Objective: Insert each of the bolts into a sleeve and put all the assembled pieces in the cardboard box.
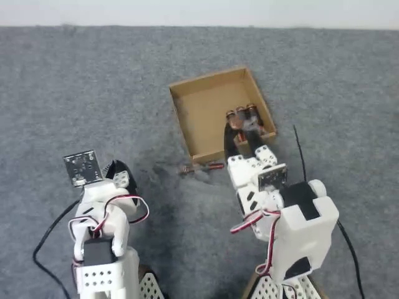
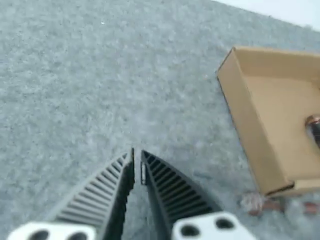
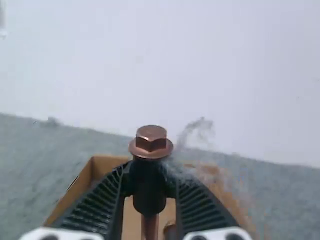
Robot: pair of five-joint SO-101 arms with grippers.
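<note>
Assembled piece [image 3: 151,145]: copper hex-headed bolt seated in a dark sleeve, head uppermost. The bolt's shank pokes out below the sleeve. The right tool [image 3: 150,172] is clamped on the sleeve, one ribbed finger on each side.

In the high view this tool [image 1: 240,134] hangs over the near right corner of the cardboard box [image 1: 202,109]. Three more finished pieces [image 1: 240,116] lie side by side on the box floor in that same corner, directly beneath and ahead of the fingers. The rest of the box floor is bare cardboard.

One loose bolt [image 1: 202,167] lies flat on the grey felt worktop [image 1: 93,93], just outside the box's near wall. That wall stands between the bolt and the box interior. In the left wrist view the same bolt [image 2: 272,204] shows beside the box corner.

The left tool [image 2: 137,165] is well apart from the box, low over the worktop, its fingers drawn together and gripping nothing.

A thin black cable [image 1: 300,149] rises beside the right arm.
</note>
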